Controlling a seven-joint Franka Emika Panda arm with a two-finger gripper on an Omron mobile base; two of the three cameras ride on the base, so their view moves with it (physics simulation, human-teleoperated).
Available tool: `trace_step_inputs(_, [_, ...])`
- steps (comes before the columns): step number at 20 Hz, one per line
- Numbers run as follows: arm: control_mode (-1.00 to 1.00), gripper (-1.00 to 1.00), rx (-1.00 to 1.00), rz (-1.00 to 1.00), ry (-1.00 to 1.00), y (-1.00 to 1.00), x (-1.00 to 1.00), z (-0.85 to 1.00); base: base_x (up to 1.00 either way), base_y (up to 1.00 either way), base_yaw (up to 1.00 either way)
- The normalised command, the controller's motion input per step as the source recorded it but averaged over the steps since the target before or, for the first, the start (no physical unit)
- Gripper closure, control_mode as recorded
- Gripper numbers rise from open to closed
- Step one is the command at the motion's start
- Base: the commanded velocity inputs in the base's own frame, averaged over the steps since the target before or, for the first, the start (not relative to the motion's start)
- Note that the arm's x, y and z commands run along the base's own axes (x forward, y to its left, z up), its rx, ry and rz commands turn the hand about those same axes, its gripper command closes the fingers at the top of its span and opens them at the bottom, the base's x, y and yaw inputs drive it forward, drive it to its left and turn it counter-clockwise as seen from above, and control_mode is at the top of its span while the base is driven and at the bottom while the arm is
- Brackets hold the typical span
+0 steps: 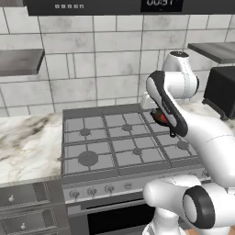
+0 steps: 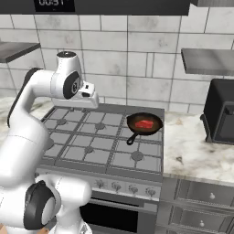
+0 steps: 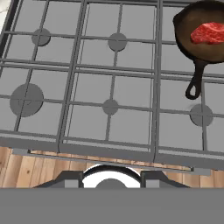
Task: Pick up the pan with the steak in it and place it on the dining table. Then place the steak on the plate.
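Right base view: arm (image 2: 32, 98) bent high over stove (image 2: 103, 137), pan (image 2: 144, 123) apart.

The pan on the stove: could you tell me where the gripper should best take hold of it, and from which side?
Probably by the handle. It sticks straight out from the pan toward the stove's front, low over the grate, ending in a loop. Coming down from above, with the fingers either side of the handle near its middle, looks best; the steak lies in the bowl, away from that grip.
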Motion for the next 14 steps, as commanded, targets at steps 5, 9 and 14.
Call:
trace_step_inputs(5, [-1.0, -1.0, 0.0, -0.02, 0.0, -0.22, 0.0, -0.02, 0.0, 0.0, 0.0])
trace_step_inputs(9, [-1.0, -1.0, 0.01, -0.06, 0.02, -0.7, 0.05, -0.12, 0.0, 0.0, 0.0])
trace_step_inputs(14, [-1.0, -1.0, 0.01, -0.05, 0.04, -0.77, 0.15, -0.16, 0.0, 0.0, 0.0])
